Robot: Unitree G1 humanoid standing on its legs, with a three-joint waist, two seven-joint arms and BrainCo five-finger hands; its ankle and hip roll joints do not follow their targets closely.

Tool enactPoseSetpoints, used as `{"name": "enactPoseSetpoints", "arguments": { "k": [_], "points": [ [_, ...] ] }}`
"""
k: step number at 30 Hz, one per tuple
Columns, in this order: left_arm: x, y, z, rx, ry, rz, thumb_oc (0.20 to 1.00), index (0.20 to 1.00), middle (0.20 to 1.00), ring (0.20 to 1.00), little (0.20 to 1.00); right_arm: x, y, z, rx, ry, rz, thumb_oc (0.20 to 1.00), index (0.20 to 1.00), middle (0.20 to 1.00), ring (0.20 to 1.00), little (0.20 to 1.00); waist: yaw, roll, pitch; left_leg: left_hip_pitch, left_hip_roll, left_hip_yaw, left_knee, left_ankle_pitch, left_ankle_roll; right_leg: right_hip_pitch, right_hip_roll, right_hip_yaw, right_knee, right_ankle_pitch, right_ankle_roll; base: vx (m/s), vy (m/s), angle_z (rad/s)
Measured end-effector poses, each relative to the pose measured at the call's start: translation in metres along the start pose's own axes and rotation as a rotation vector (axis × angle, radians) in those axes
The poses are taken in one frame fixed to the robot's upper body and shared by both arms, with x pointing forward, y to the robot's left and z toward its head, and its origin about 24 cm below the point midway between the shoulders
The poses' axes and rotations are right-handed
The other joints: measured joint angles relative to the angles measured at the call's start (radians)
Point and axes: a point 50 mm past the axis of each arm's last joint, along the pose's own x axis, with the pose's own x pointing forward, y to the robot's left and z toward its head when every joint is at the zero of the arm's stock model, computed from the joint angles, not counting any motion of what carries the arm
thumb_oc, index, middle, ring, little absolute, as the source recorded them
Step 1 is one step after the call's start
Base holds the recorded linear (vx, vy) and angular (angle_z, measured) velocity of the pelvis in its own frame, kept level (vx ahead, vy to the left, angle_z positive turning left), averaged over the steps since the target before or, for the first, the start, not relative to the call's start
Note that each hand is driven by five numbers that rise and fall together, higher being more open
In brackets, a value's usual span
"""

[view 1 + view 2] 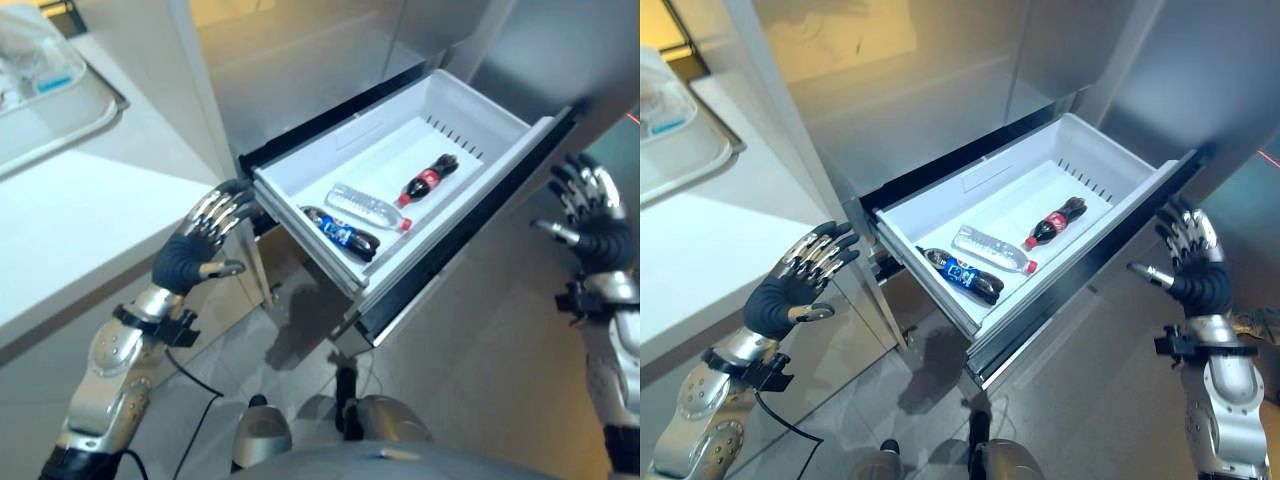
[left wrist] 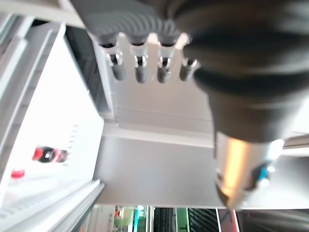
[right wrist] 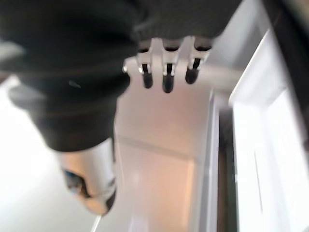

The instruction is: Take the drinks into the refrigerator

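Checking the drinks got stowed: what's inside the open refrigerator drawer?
Inside the white drawer lie three bottles: a dark blue-labelled bottle, a clear water bottle and a red-labelled cola bottle. The drawer's front wall hides its near floor edge.

tray (image 1: pixel 60 110): cut off by frame edge, contents blurred
cola bottle (image 2: pixel 48 154): blurred
drawer (image 1: pixel 300 160): rear hidden inside refrigerator (image 1: pixel 330 60)

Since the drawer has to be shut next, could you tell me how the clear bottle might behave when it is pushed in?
The clear bottle lies on its side on the drawer floor, so it may well roll. It looks light, probably easily jolted.
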Motion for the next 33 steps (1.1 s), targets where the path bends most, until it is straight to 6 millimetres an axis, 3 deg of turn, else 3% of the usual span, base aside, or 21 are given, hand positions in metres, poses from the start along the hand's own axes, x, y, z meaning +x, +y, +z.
{"name": "enactPoseSetpoints", "arguments": {
  "k": [1, 5, 9, 10, 11, 12, 15, 19, 26, 33],
  "points": [
    [-0.001, 0.001, 0.000, 0.002, 0.001, 0.007, 1.000, 1.000, 1.000, 1.000, 1.000, -0.005, -0.002, -0.002, -0.005, 0.009, -0.023, 1.000, 1.000, 1.000, 1.000, 1.000, -0.022, 0.002, -0.010, 0.001, -0.002, 0.003, 0.000, -0.004, 0.007, -0.002, -0.001, 0.004, 0.003, -0.002, 0.001, 0.05, 0.053, -0.14],
    [-0.008, 0.002, -0.007, -0.004, 0.020, 0.039, 1.000, 1.000, 1.000, 1.000, 1.000, -0.023, -0.005, -0.020, 0.004, 0.066, -0.111, 1.000, 1.000, 1.000, 1.000, 1.000, -0.036, 0.016, -0.055, 0.002, -0.002, 0.030, -0.003, -0.005, 0.006, -0.026, 0.001, 0.032, 0.018, -0.003, 0.000, 0.01, 0.037, -0.20],
    [-0.013, 0.001, -0.011, 0.006, 0.039, 0.051, 1.000, 1.000, 1.000, 1.000, 1.000, -0.042, -0.008, -0.053, -0.030, 0.236, -0.140, 1.000, 1.000, 1.000, 1.000, 1.000, -0.045, 0.028, -0.077, 0.010, -0.001, 0.054, -0.004, -0.005, 0.006, -0.035, 0.006, 0.052, 0.021, -0.001, -0.001, -0.01, 0.031, -0.17],
    [-0.014, 0.000, -0.011, 0.001, 0.038, 0.056, 1.000, 1.000, 1.000, 1.000, 1.000, -0.052, -0.010, -0.061, -0.040, 0.288, -0.151, 0.504, 0.504, 0.504, 0.504, 0.504, -0.046, 0.035, -0.079, 0.013, -0.001, 0.056, -0.005, -0.005, 0.006, -0.035, 0.005, 0.054, 0.021, -0.001, -0.001, -0.01, 0.040, -0.11],
    [-0.014, 0.000, -0.012, -0.004, 0.036, 0.061, 1.000, 1.000, 1.000, 1.000, 1.000, -0.057, -0.011, -0.065, -0.039, 0.314, -0.164, 0.244, 0.244, 0.244, 0.244, 0.244, -0.046, 0.037, -0.081, 0.015, 0.000, 0.058, -0.007, -0.005, 0.007, -0.034, 0.006, 0.055, 0.022, -0.001, -0.001, -0.02, 0.045, -0.06],
    [-0.015, -0.001, -0.013, -0.009, 0.032, 0.069, 1.000, 1.000, 1.000, 1.000, 1.000, -0.067, -0.011, -0.076, -0.041, 0.371, -0.188, 0.200, 0.200, 0.200, 0.200, 0.200, -0.047, 0.043, -0.085, 0.017, -0.001, 0.061, -0.009, -0.005, 0.007, -0.035, 0.006, 0.057, 0.022, -0.001, -0.001, -0.03, 0.036, -0.05],
    [-0.015, -0.002, -0.013, 0.022, 0.037, 0.069, 1.000, 1.000, 1.000, 1.000, 1.000, -0.086, -0.007, -0.101, -0.046, 0.514, -0.204, 0.200, 0.200, 0.200, 0.200, 0.200, -0.048, 0.052, -0.089, 0.017, -0.001, 0.064, -0.015, -0.005, 0.007, -0.039, 0.006, 0.059, 0.023, 0.000, -0.001, -0.04, 0.028, -0.02],
    [-0.014, -0.001, -0.012, 0.025, 0.029, 0.074, 1.000, 1.000, 1.000, 1.000, 1.000, -0.097, 0.008, -0.116, -0.053, 0.604, -0.130, 0.200, 0.200, 0.200, 0.200, 0.200, -0.046, 0.060, -0.090, 0.016, -0.001, 0.064, -0.015, -0.005, 0.007, -0.038, 0.005, 0.057, 0.024, 0.000, -0.002, -0.04, 0.023, 0.01],
    [-0.005, -0.008, -0.013, 0.004, 0.007, 0.047, 1.000, 1.000, 1.000, 1.000, 1.000, -0.093, 0.039, -0.140, -0.054, 0.695, 0.030, 0.200, 0.200, 0.200, 0.200, 0.200, -0.036, 0.062, -0.086, 0.007, -0.004, 0.044, -0.015, 0.000, 0.012, -0.032, -0.006, 0.038, 0.030, -0.002, 0.000, -0.03, 0.013, 0.10],
    [0.007, -0.018, -0.014, -0.021, -0.022, 0.001, 1.000, 1.000, 1.000, 1.000, 1.000, -0.078, 0.047, -0.150, -0.075, 0.718, 0.069, 0.200, 0.200, 0.200, 0.200, 0.200, -0.001, 0.083, -0.070, -0.001, -0.015, -0.001, -0.014, 0.010, 0.013, -0.017, -0.023, -0.005, 0.027, -0.009, 0.007, -0.01, -0.004, 0.19]
  ]
}}
